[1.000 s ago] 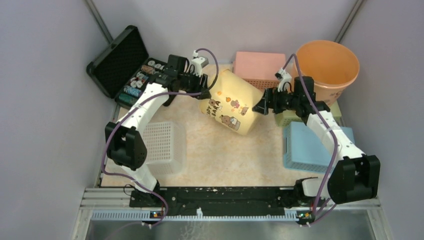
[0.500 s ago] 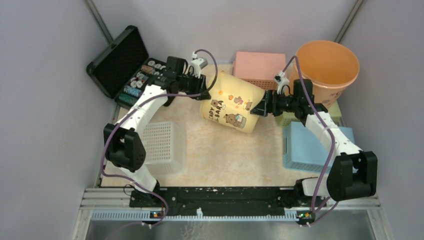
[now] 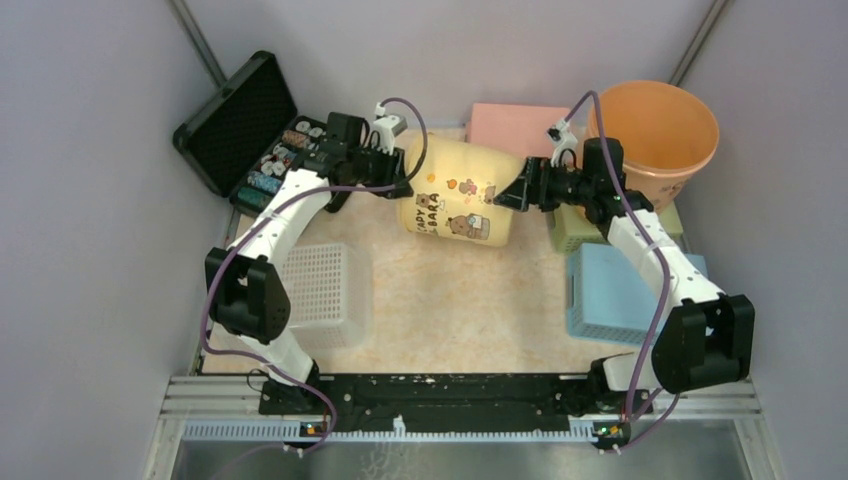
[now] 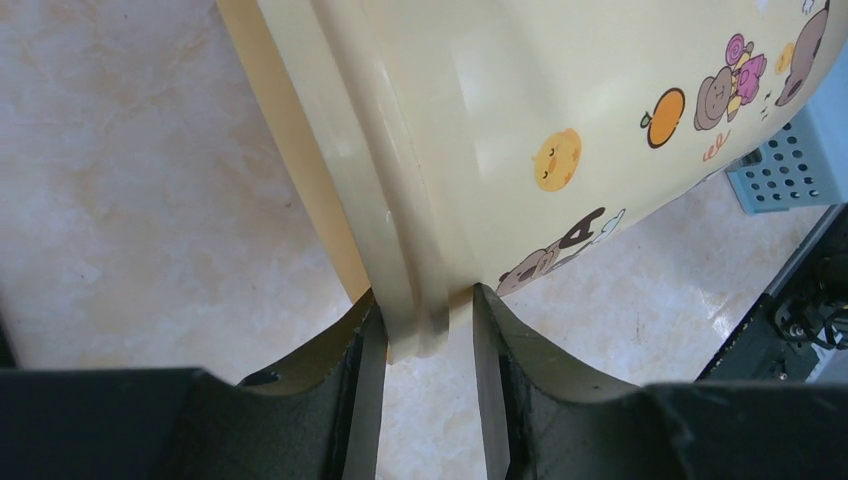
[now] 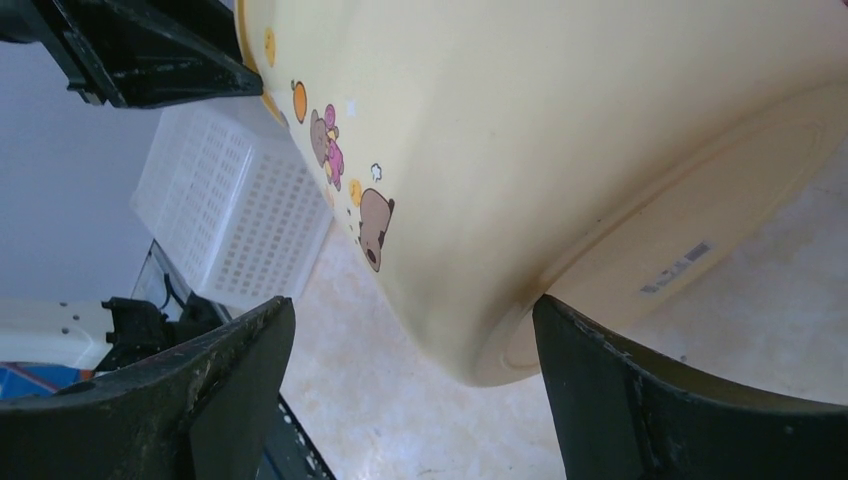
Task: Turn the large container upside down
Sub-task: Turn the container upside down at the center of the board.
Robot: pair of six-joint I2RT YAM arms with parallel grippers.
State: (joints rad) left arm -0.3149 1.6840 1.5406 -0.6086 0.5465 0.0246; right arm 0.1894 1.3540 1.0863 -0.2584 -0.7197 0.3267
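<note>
Overhead, I see the open black case (image 3: 240,120) at far left, with a white perforated basket (image 3: 330,290) nearer me; my left gripper (image 4: 422,335) is clamped on the rim of the cream cartoon-printed container (image 3: 460,192), one finger inside the lip and one outside; the container is tipped on its side mid-table, mouth to the left and base to the right, just in front of the pink basket (image 3: 515,125); my right gripper (image 3: 512,193) stands wide open astride the base edge, and I cannot tell whether either finger touches it; further right are the orange bucket (image 3: 655,130) and the blue basket (image 3: 610,290).
</note>
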